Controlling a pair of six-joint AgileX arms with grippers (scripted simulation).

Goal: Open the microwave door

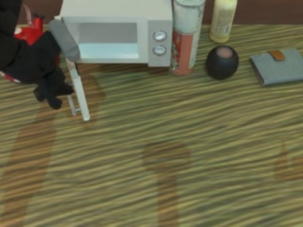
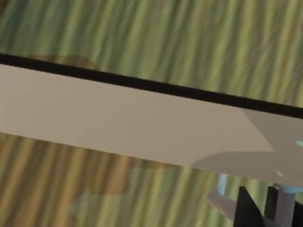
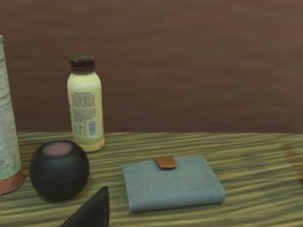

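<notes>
Our left gripper sits at the top view's left, just beside the handle side of the microwave door, its dark fingers close against the thin white bar handle; from above we cannot tell whether they are clamped on the bar or merely next to it. In the left wrist view the door fills the picture as a broad pale band with a dark edge, and dark fingers show at one corner on both sides of a piece of the pale handle, though that view does not settle whether they are clamped on it. The door stands swung well out from the microwave, hinged at the box's left front corner and reaching toward the near side of the table, leaving the pale cavity open to view. Our left arm covers most of a red object behind it, which we cannot identify. Two round silver knobs sit on the panel at the microwave's right. Further right stand a tall can and a cream bottle, both cut off by the top edge, then a black ball and a grey wallet. Our right gripper shows only as a dark tip in the right wrist view, its fingers unreadable.
</notes>
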